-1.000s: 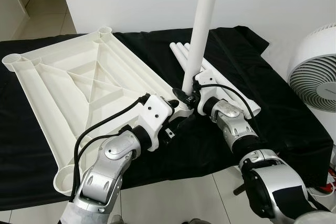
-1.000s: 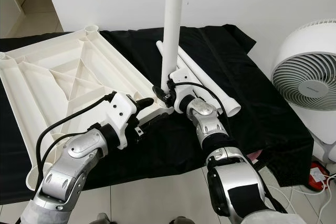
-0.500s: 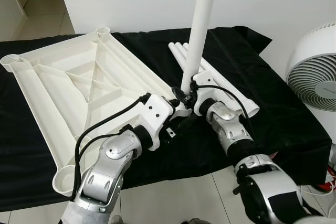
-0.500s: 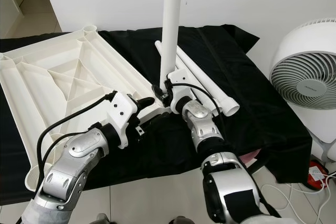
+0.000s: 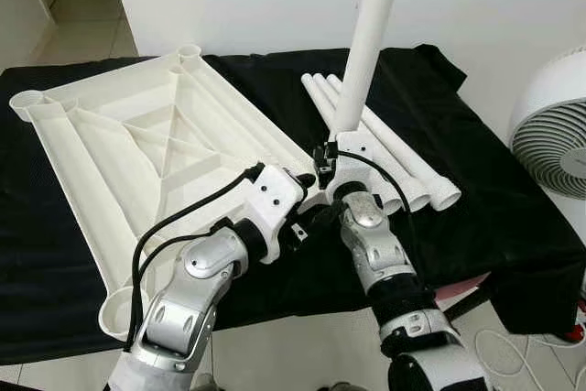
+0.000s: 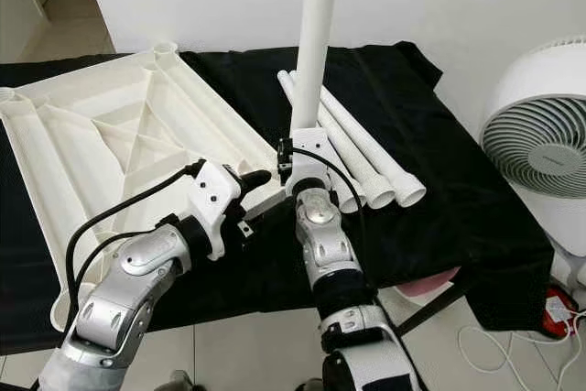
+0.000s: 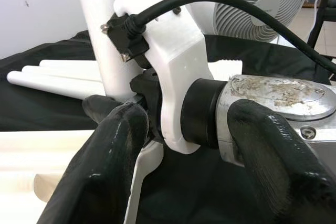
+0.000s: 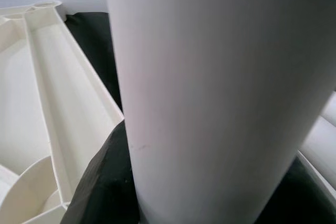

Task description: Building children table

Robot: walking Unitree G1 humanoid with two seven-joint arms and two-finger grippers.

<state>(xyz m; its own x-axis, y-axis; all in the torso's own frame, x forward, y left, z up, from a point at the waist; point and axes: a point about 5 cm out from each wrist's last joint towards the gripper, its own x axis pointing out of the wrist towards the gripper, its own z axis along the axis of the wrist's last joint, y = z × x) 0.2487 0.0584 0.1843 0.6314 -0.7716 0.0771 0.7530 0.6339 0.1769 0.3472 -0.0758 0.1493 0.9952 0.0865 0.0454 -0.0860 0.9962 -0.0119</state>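
The white tabletop [image 5: 137, 153] lies upside down on a black cloth, ribs up, with round sockets at its corners. At its near right corner a white table leg [image 5: 366, 52] stands nearly upright, and my right gripper [image 5: 324, 158] is shut on its lower end. In the right wrist view the leg [image 8: 210, 98] is very close, with one black finger [image 8: 105, 182] against it. My left gripper [image 5: 311, 199] is open just in front of that corner. Its fingers [image 7: 105, 150] are spread on either side of my right wrist [image 7: 262, 93].
Three spare white legs [image 5: 394, 153] lie side by side on the cloth to the right of the upright one. A white fan [image 5: 554, 135] stands at the right, beyond the cloth's edge. Tiled floor and a cable lie below the front edge.
My right forearm has swung in to the left, so it now comes up from straight below the leg. The leg stays standing at the corner. The left gripper has hardly moved.
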